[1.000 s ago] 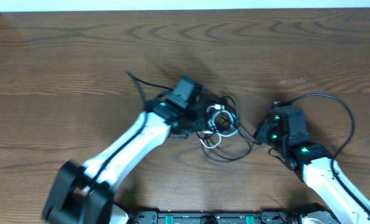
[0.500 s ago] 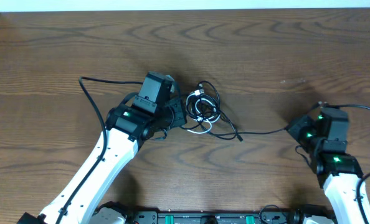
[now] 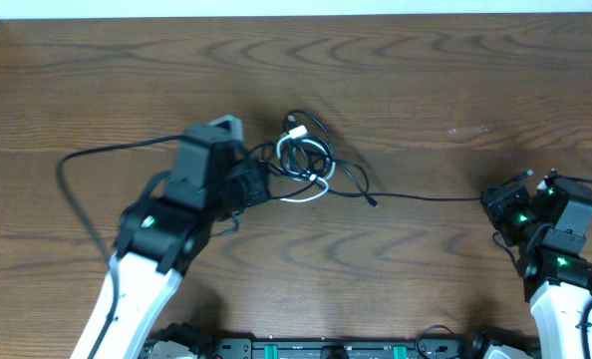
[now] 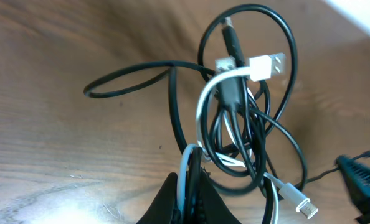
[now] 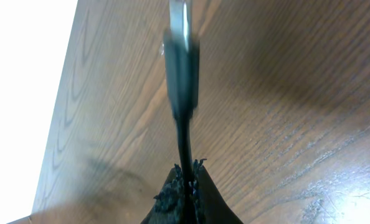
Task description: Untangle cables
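Note:
The cables form a tangle (image 3: 311, 165) of black loops around one short white cord (image 3: 304, 196) at mid-table. My left gripper (image 3: 254, 185) sits at the tangle's left edge. In the left wrist view it (image 4: 188, 182) is shut on the white cord together with a black strand. The knot (image 4: 241, 118) hangs in front, with a white USB plug (image 4: 269, 65) on top. One black cable (image 3: 426, 197) runs straight right from the tangle to my right gripper (image 3: 492, 199). That gripper (image 5: 186, 179) is shut on this cable just behind its plug (image 5: 182, 62).
The left arm's own black lead (image 3: 72, 165) arches out to the left over the wooden table (image 3: 396, 90). A small silver-tipped white plug (image 4: 298, 203) lies by the knot. The table's far edge (image 3: 296, 14) meets a white wall.
My left gripper has dragged the tangle leftward. My right gripper has pulled its cable end far to the right, and that black cable now lies drawn out straight.

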